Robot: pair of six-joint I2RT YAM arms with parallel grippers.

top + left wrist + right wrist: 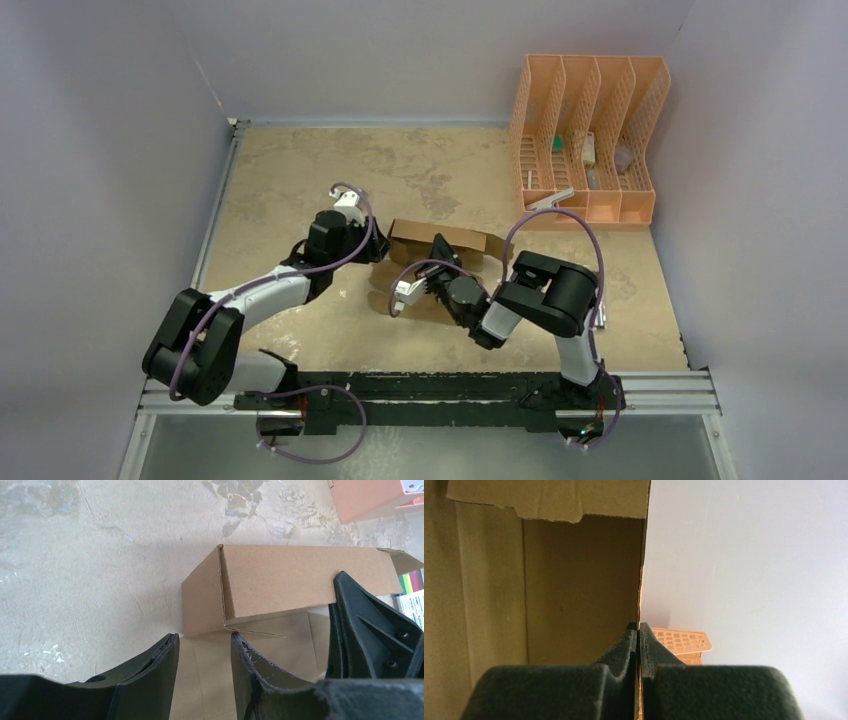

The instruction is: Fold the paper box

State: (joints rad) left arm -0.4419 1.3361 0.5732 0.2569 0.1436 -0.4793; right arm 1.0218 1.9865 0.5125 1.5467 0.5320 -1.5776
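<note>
Plain brown cardboard box [415, 235] sits mid surface [300, 170], between both arms. We judge it roughly halfway: body squared up, near panel flat on the surface, right end flap not yet closed. We see left tool [202, 640] part open above that flat panel, gripping nothing. We see right tool [639, 628] closed, pinching a box wall edge.
</note>
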